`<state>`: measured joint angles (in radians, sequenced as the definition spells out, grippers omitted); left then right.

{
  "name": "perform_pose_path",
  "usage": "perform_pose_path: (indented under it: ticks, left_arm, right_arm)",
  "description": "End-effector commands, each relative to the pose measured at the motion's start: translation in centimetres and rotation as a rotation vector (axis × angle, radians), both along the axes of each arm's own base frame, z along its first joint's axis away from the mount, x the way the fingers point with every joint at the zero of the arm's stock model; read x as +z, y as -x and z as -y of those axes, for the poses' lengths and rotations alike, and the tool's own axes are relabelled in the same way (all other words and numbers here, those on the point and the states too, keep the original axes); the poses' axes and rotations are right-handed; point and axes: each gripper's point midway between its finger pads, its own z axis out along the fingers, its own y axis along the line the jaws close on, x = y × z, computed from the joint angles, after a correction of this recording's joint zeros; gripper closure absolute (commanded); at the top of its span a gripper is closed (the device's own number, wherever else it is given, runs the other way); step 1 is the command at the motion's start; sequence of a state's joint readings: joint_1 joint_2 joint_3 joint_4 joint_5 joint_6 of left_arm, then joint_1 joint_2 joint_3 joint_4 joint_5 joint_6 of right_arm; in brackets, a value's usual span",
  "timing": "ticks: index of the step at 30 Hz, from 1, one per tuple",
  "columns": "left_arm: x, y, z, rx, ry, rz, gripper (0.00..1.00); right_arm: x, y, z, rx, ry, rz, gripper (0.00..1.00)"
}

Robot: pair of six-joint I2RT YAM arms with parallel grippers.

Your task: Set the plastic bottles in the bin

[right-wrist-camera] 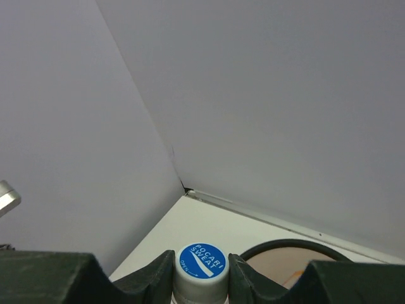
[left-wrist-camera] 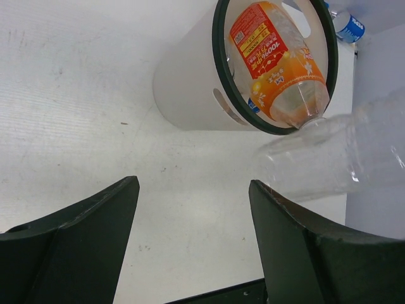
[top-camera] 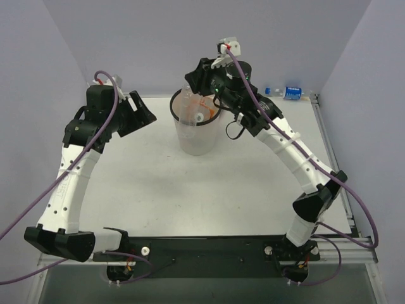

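**Q:** Entry one, the right gripper (right-wrist-camera: 202, 271): how is it set, and why?

**A:** Its fingers are pinched narrow on the neck of a clear bottle (left-wrist-camera: 335, 158), just beneath the blue cap (right-wrist-camera: 202, 261). Holding it by the neck lets the body hang free, so by my reckoning it would drop base-first on release. In the top view it is above the bin (top-camera: 199, 142), near the rim at 11 o'clock.

**Q:** Entry two, the bin's contents?

**A:** One wide orange bottle (left-wrist-camera: 273, 60) lies slanted inside against the wall. The bin stands upright on the table (top-camera: 158, 190), toward 12 o'clock from the table's middle. Its mouth is wider than either bottle, hence the overhead approach.

**Q:** Entry three, the left gripper (left-wrist-camera: 193, 196)?

**A:** Its fingers are spread wide and hold nothing. It sits at 9 o'clock from the bin, apart from it, probably kept aside so the two arms do not crowd the mouth.

**Q:** Entry four, items outstanding?

**A:** A blue-labelled bottle (top-camera: 292, 92) lies on its side at 2 o'clock from the bin, well apart, by the far right corner. Something small lies just beside it, too small to identify. I judge the task partly done.
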<state>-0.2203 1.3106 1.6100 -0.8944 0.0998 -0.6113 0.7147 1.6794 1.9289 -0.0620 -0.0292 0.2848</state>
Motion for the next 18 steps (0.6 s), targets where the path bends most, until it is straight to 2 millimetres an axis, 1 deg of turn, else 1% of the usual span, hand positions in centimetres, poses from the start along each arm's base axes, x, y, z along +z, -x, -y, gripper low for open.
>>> perform_pose_path:
  ticks: [1, 3, 4, 5, 6, 7, 8, 10, 13, 16, 18]
  left_arm:
    - [2.1, 1.5, -0.7, 0.019, 0.014, 0.044, 0.19]
    - [2.2, 1.9, -0.8, 0.019, 0.012, 0.045, 0.19]
    - [2.3, 2.0, -0.9, 0.023, 0.013, 0.048, 0.19]
    - [2.0, 2.1, -1.0, 0.027, 0.012, 0.042, 0.19]
    - [2.1, 2.2, -0.9, 0.028, 0.017, 0.045, 0.19]
    - [2.1, 2.3, -1.1, 0.035, 0.018, 0.046, 0.19]
    - [1.9, 2.4, -1.1, 0.034, 0.019, 0.042, 0.19]
    - [1.9, 2.5, -1.0, 0.037, 0.032, 0.040, 0.19]
    - [1.8, 2.6, -0.9, 0.035, 0.042, 0.035, 0.19]
    - [1.7, 2.5, -0.8, 0.037, 0.042, 0.037, 0.19]
    - [1.7, 2.4, -0.8, 0.036, 0.040, 0.034, 0.19]
  right_arm:
    - [7.6, -1.2, -1.1, -0.008, -0.170, 0.197, 0.87]
    - [7.5, -2.4, -1.8, -0.018, -0.173, 0.219, 0.88]
    - [8.2, -2.6, -1.9, -0.022, -0.184, 0.241, 0.88]
    - [7.9, -3.3, -2.4, -0.026, -0.173, 0.256, 0.89]
    - [8.0, -3.9, -2.2, -0.058, -0.173, 0.266, 0.89]
    - [8.4, -4.1, -2.2, -0.067, -0.174, 0.283, 0.89]
    - [8.1, -4.9, -2.3, -0.084, -0.170, 0.294, 0.90]
    - [8.0, -5.6, -2.1, -0.104, -0.146, 0.323, 0.90]
    - [7.4, -6.8, -2.2, -0.132, -0.134, 0.344, 0.90]
    - [6.4, -8.0, -2.6, -0.143, -0.092, 0.366, 0.90]
    - [5.1, -8.7, -3.1, -0.141, -0.058, 0.367, 0.90]
